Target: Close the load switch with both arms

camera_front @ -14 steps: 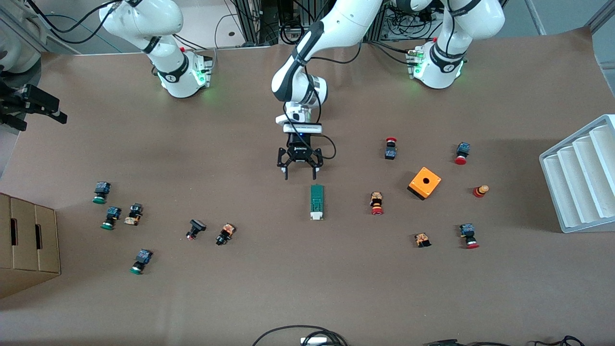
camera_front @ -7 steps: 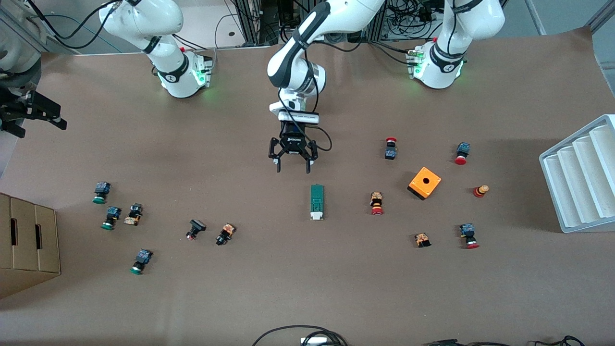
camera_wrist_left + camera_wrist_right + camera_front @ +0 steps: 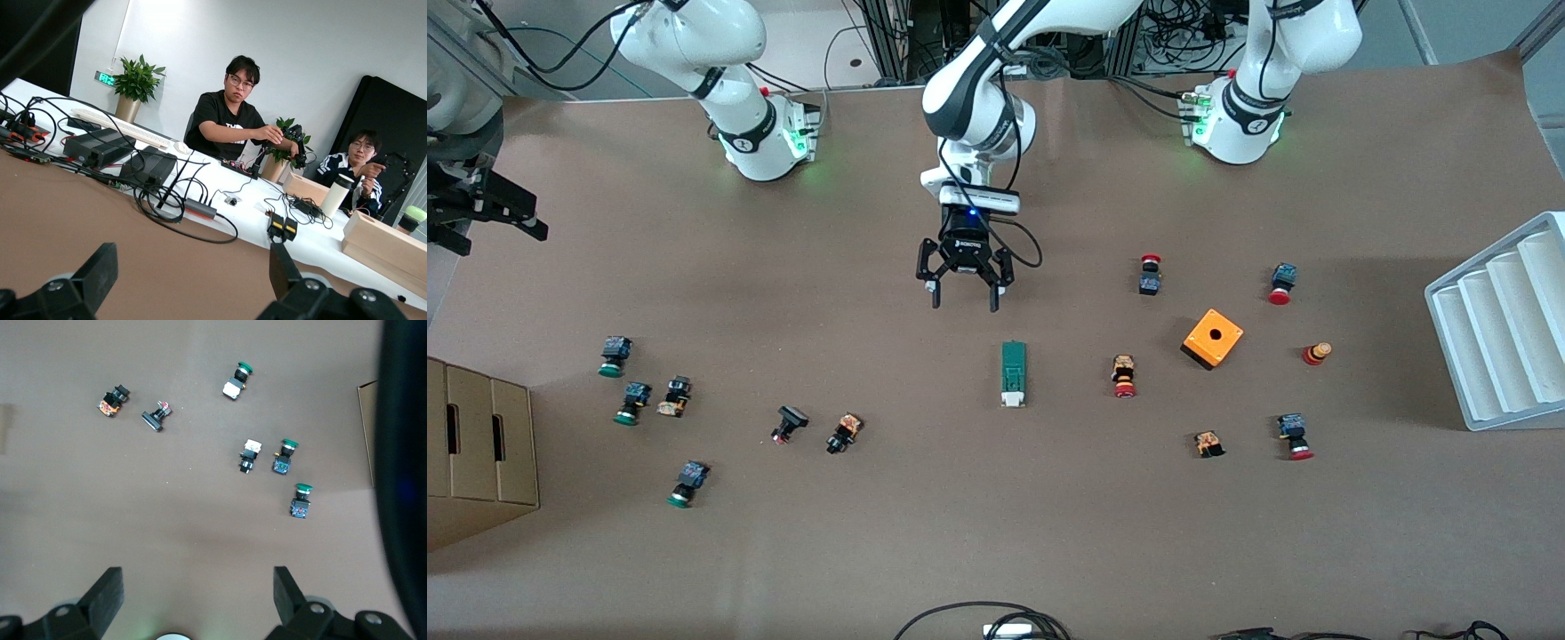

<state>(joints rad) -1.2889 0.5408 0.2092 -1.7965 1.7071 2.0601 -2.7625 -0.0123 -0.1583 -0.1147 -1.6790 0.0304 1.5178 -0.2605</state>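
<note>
Load switch [image 3: 1012, 374] placement is what the coming move is judged to turn on: the narrow dark-green block is seen lying flat on the brown table [image 3: 996, 533] about midway between the two arms' ends, its long axis running toward and away from the front camera, with the white piece at the end nearer that camera. The left gripper [image 3: 963, 300], carried by the arm whose base stands at the left arm's end of the table, is held in the air over bare table just off the switch's farther end and slightly toward the right arm's end; its fingers are spread wide and nothing is held. The switch is not yet touched. The right gripper [image 3: 529, 224] is seen at the edge of the table at the right arm's end, well apart from the switch; its fingers [image 3: 107, 593] are shown wide apart and empty in the right wrist view, above a scatter of green-capped push buttons [image 3: 293, 500]. The left arm is therefore judged the nearer. An orange cube [image 3: 1213, 338] lies toward the left arm's end, clear of the switch.
</note>
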